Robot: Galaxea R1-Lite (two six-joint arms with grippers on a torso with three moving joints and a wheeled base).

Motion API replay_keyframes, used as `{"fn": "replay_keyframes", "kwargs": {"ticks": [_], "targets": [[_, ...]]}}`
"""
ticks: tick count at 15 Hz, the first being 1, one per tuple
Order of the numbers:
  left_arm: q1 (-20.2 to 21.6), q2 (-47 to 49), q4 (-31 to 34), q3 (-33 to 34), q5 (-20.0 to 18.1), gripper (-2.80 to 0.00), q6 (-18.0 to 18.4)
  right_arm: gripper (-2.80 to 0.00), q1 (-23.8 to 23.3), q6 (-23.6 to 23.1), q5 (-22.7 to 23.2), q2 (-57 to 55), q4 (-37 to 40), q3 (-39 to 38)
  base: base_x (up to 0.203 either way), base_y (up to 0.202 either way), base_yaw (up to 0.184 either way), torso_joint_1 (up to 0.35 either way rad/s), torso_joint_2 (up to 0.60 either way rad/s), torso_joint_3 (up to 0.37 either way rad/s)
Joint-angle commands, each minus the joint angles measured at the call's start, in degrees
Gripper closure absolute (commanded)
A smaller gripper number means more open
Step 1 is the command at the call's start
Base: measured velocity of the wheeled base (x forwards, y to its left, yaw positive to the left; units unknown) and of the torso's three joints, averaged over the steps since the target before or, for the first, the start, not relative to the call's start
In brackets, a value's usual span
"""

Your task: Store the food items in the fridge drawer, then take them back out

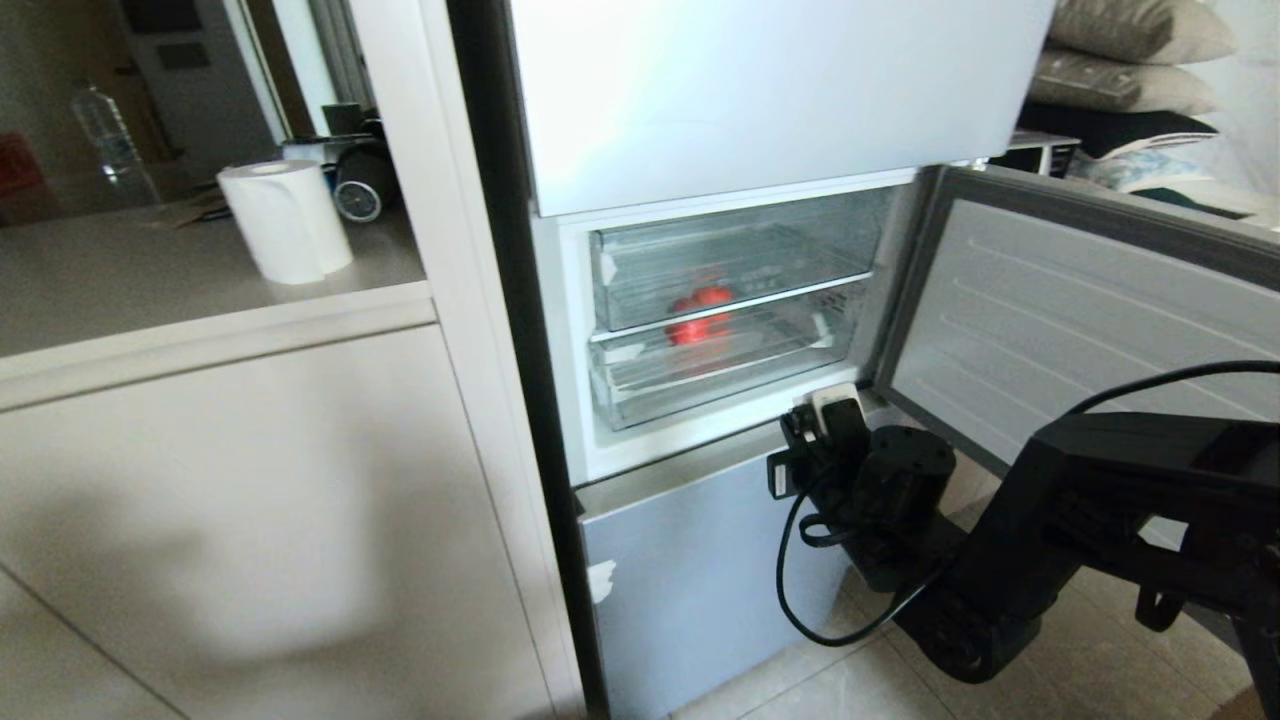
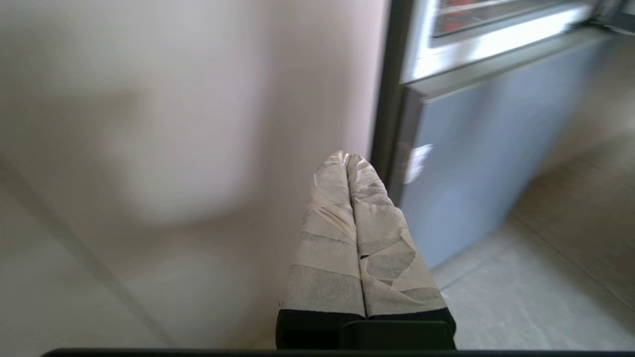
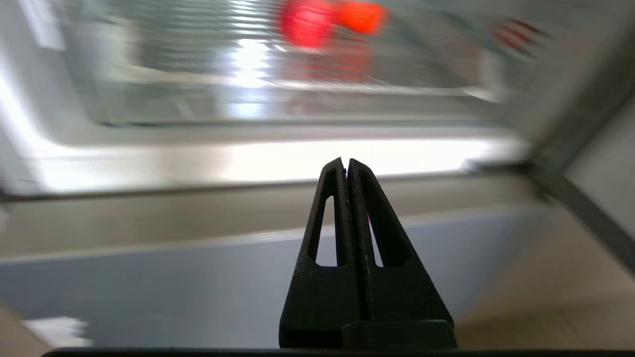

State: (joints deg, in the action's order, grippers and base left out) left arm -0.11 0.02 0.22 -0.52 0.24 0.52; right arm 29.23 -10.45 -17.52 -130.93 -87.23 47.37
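1. Head view: The fridge's middle door (image 1: 1080,310) stands open. The drawer (image 1: 720,365) sits pushed in, as far as I can tell. Red food items (image 1: 700,315) show through the clear plastic; they appear to lie in the drawer, though whether in it or in the shallower tray (image 1: 730,260) above I cannot fix exactly. My right gripper (image 1: 825,405) is just below the compartment's bottom edge, in front of the lower door panel (image 1: 690,570), touching nothing that I can see. A paper roll (image 1: 285,220) stands on the counter (image 1: 130,290), well apart.

2. Left wrist view: My left gripper (image 2: 347,157) has its taped fingers pressed together, holding nothing. It points at the white cabinet side (image 2: 173,148) beside the fridge, away from the work.

3. Right wrist view: My right gripper (image 3: 345,161) has its fingers pressed together, empty. The drawer front (image 3: 278,99) lies ahead, with the red food items (image 3: 327,22) behind it.

4. Judgement of progress: Storing appears complete. Remaining: pull the drawer out and remove the food.
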Motion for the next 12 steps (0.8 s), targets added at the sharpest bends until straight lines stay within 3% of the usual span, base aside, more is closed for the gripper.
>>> {"fn": "replay_keyframes", "kwargs": {"ticks": [1, 3, 6, 8, 12], "targets": [[0.0, 0.0, 0.0, 0.0, 0.0, 0.0, 0.0, 0.0, 0.0, -0.1, -0.2, 0.1, -0.4, -0.3, -0.001, -0.01, 0.173, 0.007, 0.0, 0.012], [0.0, 0.0, 0.0, 0.0, 0.0, 0.0, 0.0, 0.0, -0.1, 0.1, -0.8, 0.1, -0.4, -0.4, 0.001, -0.008, 0.176, 0.004, 0.0, 0.004], [0.0, 0.0, 0.0, 0.0, 0.0, 0.0, 0.0, 0.0, -0.4, 0.4, -5.9, 0.0, -0.4, 0.0, -0.001, -0.006, 0.137, 0.002, 0.0, 0.001], [0.0, 0.0, 0.0, 0.0, 0.0, 0.0, 0.0, 0.0, -1.2, 0.6, -6.0, 1.3, -0.4, -0.8, 0.004, -0.005, 0.032, 0.001, 0.0, 0.001], [0.0, 0.0, 0.0, 0.0, 0.0, 0.0, 0.0, 0.0, -1.7, 6.2, -5.6, 6.3, -0.4, -0.7, 0.0, 0.0, 0.0, 0.0, 0.0, 0.0]]}}
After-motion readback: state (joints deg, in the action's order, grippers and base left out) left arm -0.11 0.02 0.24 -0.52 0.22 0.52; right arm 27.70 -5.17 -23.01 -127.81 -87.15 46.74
